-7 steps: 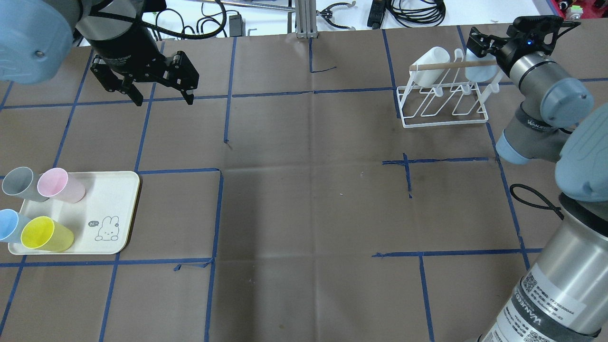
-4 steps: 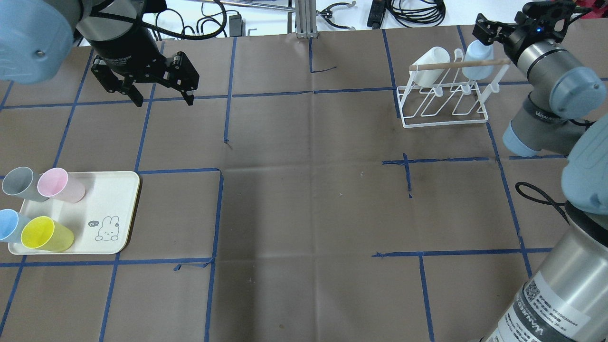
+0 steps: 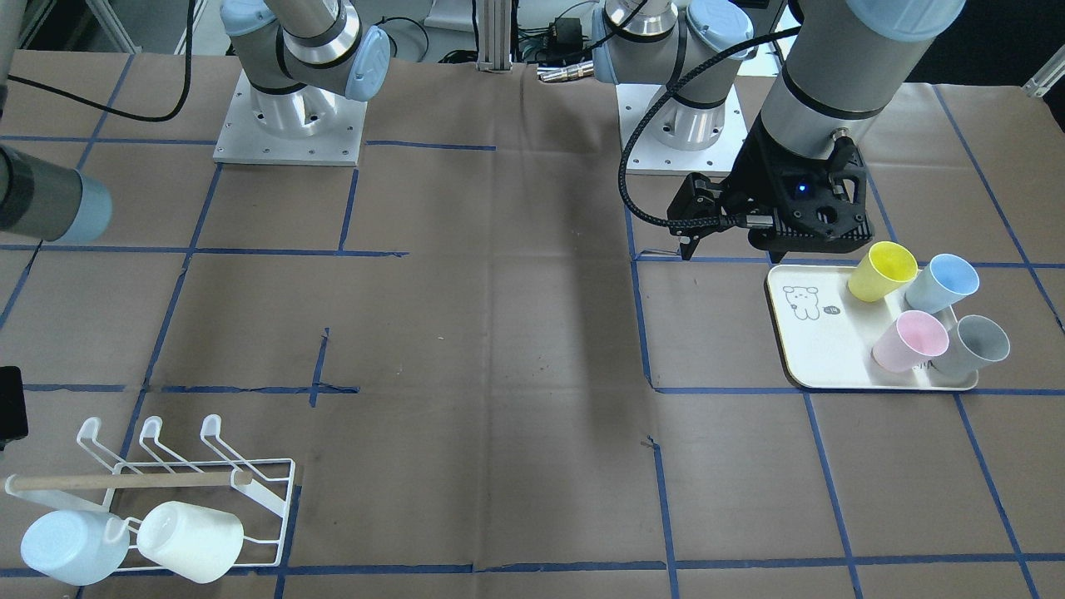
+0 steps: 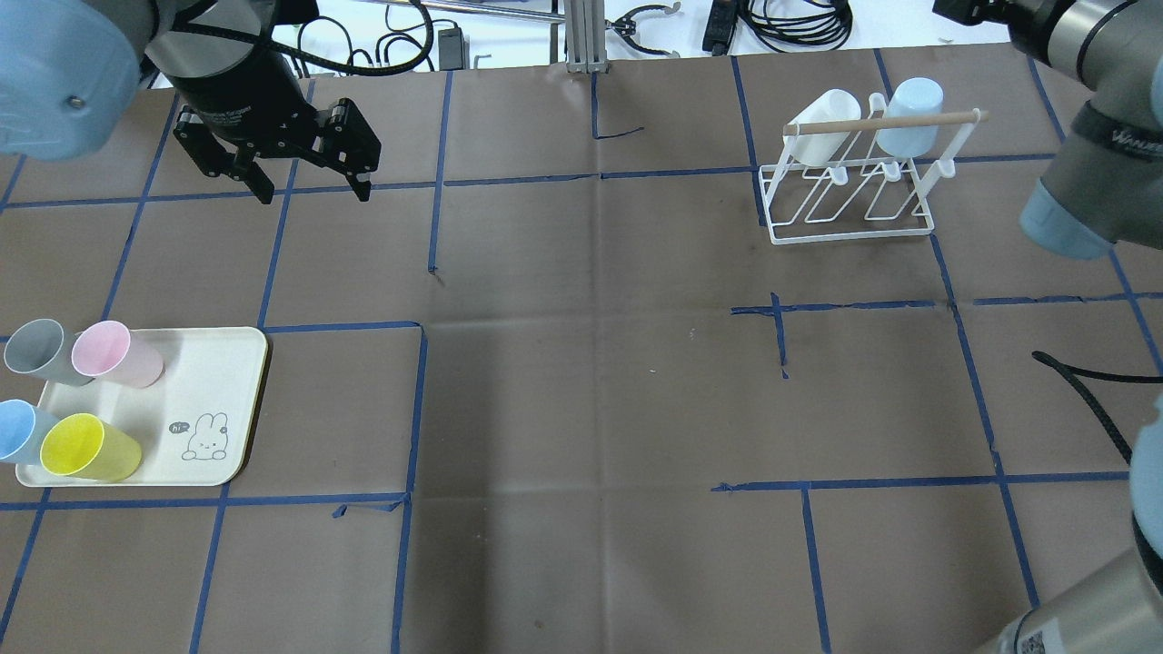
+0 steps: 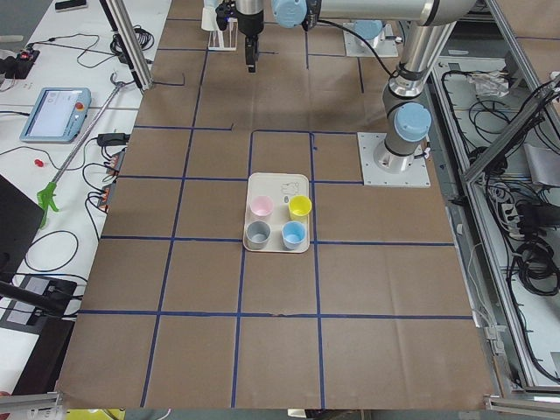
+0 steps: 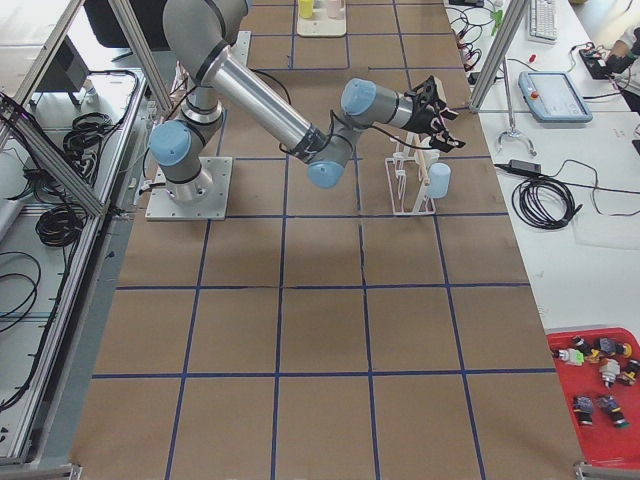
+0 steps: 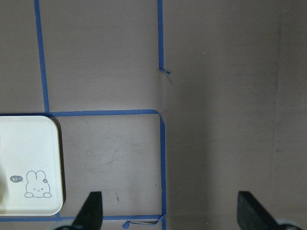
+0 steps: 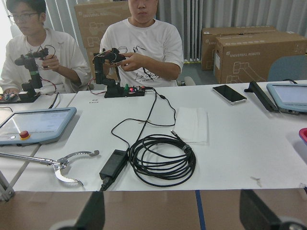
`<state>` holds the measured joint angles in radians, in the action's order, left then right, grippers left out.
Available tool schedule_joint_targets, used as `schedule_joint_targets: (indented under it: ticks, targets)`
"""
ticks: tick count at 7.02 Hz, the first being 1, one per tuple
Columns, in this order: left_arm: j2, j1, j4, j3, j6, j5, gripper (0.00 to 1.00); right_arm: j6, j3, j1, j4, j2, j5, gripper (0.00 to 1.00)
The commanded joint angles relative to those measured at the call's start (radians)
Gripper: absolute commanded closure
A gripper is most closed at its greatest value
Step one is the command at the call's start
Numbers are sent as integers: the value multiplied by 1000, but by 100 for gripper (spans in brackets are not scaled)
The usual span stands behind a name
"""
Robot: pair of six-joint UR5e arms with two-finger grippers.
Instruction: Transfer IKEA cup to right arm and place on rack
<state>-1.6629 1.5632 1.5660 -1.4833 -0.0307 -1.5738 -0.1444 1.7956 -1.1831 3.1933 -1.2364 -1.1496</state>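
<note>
The white wire rack stands at the far right, and it also shows in the front-facing view. A white cup and a pale blue cup hang on it under the wooden dowel. My right gripper hovers above and beyond the rack, apart from both cups. Its wrist view shows the fingertips wide apart and empty. My left gripper is open and empty over the far left of the table, beyond the tray. Its wrist view shows bare table between the fingers.
A cream tray with a rabbit drawing lies at the near left. It holds a grey cup, a pink cup, a blue cup and a yellow cup. Operators sit beyond the far edge.
My right gripper has drawn back from the pale blue cup toward the far right corner, leaving the cup hanging on the rack. The left arm has not moved.
</note>
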Motion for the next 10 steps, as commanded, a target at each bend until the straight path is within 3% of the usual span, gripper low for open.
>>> schedule_joint_targets:
  ticks: [1,2,3,4,6,8,10]
  targets:
    - [0,0,-1,0,0,0,1,-41,-1,-21,-247,-95,-86,0]
    - [0,0,0,0,0,0,1,-44,-11,-41,-354,-125,-137,0]
    - [0,0,0,0,0,0,1,-44,-65,-73,-550,-156,-178,0]
    - [0,0,-3,0,0,0,1,-43,-140,-99,-830,-173,-229,0]
    - [0,0,-3,0,0,0,1,-41,-229,-125,-1252,-219,-242,0]
    - [0,0,-3,0,-2,1,1,-34,-234,-138,-1615,-273,-240,0]
    - [0,0,-3,0,-2,3,1,-40,-231,-232,-1688,-342,-240,0]
